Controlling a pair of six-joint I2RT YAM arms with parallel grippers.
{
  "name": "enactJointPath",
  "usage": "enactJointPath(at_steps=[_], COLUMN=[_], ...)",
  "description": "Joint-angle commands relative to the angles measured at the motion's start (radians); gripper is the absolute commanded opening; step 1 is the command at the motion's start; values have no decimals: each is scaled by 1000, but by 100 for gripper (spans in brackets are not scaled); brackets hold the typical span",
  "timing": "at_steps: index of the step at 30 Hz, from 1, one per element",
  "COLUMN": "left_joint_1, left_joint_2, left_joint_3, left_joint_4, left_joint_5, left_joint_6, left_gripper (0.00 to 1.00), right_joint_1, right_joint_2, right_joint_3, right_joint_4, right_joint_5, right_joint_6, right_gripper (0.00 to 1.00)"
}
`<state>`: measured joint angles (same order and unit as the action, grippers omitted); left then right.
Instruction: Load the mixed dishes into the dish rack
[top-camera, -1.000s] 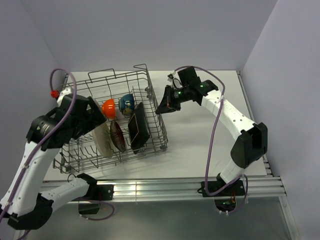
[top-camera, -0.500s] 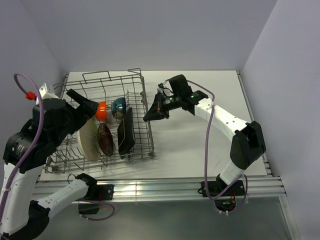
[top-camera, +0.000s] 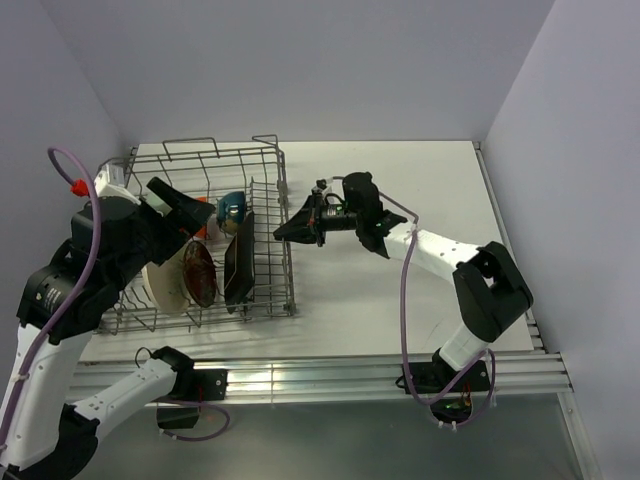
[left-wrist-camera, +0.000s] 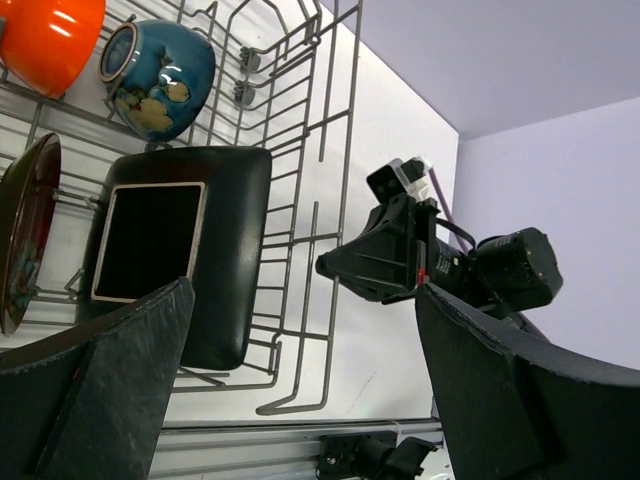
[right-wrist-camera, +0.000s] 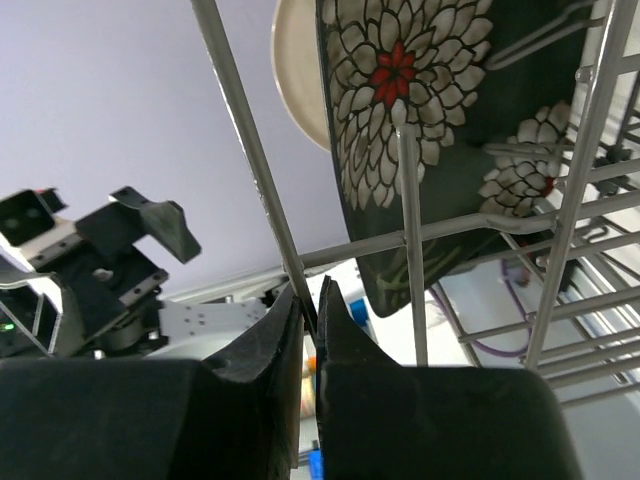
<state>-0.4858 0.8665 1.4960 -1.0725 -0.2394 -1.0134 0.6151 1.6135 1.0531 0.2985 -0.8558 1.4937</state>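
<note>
- My right gripper (right-wrist-camera: 312, 300) is pinched shut on a side wire of the dish rack (top-camera: 265, 200), which stretches away ahead of my fingertips.
- My left gripper (left-wrist-camera: 302, 288) hangs wide open over it, the black square plate (left-wrist-camera: 175, 250) below.

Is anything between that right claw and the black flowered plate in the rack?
Yes. The dish rack's side wires stand between them: the right gripper is outside the rack, closed on one of those wires, and the black square floral plate stands just behind them, inside.
</note>
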Motion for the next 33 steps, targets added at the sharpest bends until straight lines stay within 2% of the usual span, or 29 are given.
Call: enactJointPath(at_steps=[1,2,3,4,5,6,7,8,12,16,19,22,23,27,31,33], left_joint_1=[1,1,3,3,3,1,1,3,3,1,3,3,3,6,13,24], left_joint_2=[-21,-21,-23,-23,-23,-20,-11,-4,29,54,84,111,115,127,118,98], left_joint_3=[-10,-10,-13,-20,-20,-23,-22,-19,-29,-46,-42,-36,-40,-80,-169,-259], left_joint_4=[48,49,52,69,78,85,92,103,157,239,273,305,319,416,563,673], left_joint_5=[17,15,17,29,35,43,51,66,118,195,232,276,293,371,489,558], left_joint_6=[-11,-19,-20,-13,-13,-5,-4,7,30,55,76,101,104,95,33,-34], left_gripper=[99,99,99,99,99,99,99,99,99,99,99,99,99,99,99,99], right_joint_1=[-8,-9,-9,-9,-9,-9,-9,-11,-23,-51,-81,-97,-97,-97,-97,-97], right_joint_2=[-30,-26,-20,-6,-3,-3,-7,-10,-44,-81,-132,-207,-230,-392,-509,-559], right_joint_3=[-24,-19,-5,43,73,108,176,203,260,320,306,286,277,176,53,9], right_joint_4=[108,116,114,49,-10,-92,-263,-330,-490,-736,-876,-1016,-1047,-1075,-1041,-1027], right_joint_5=[86,78,48,28,14,9,23,34,86,187,247,383,470,546,511,482], right_joint_6=[270,272,260,231,188,71,10,-92,-240,-426,-548,-712,-790,-926,-974,-974], right_gripper=[0,0,5,29,46,63,89,99,100,100,100,100,100,100,100,100])
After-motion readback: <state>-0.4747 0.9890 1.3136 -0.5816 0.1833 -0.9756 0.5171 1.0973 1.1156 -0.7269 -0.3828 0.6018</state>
